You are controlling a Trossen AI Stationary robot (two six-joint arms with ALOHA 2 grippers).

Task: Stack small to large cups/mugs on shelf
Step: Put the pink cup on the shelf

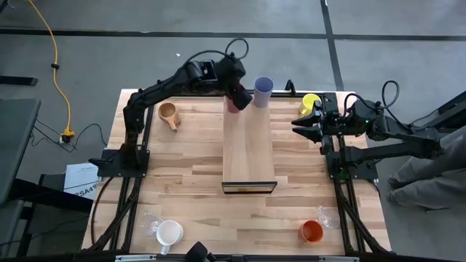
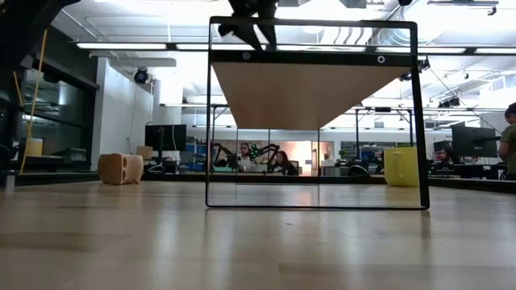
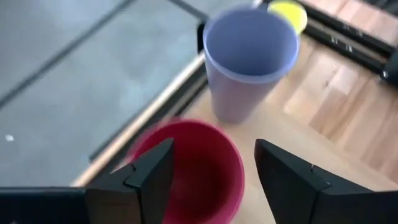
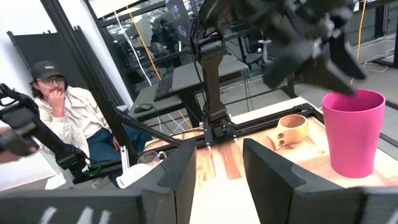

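Note:
The crimson cup stands upright on the far end of the pale shelf, with the lavender cup just to the right of it, upright on the shelf's far right corner. My left gripper hovers open over the crimson cup, one finger on either side of its rim, apparently clear of it; the right wrist view shows that gripper just above the cup. My right gripper waits open at the table's right side, beside the yellow mug.
A tan wooden handled cup sits on the table left of the shelf. Near the front edge stand a white mug, an orange tumbler and two clear glasses. A person sits beyond the table.

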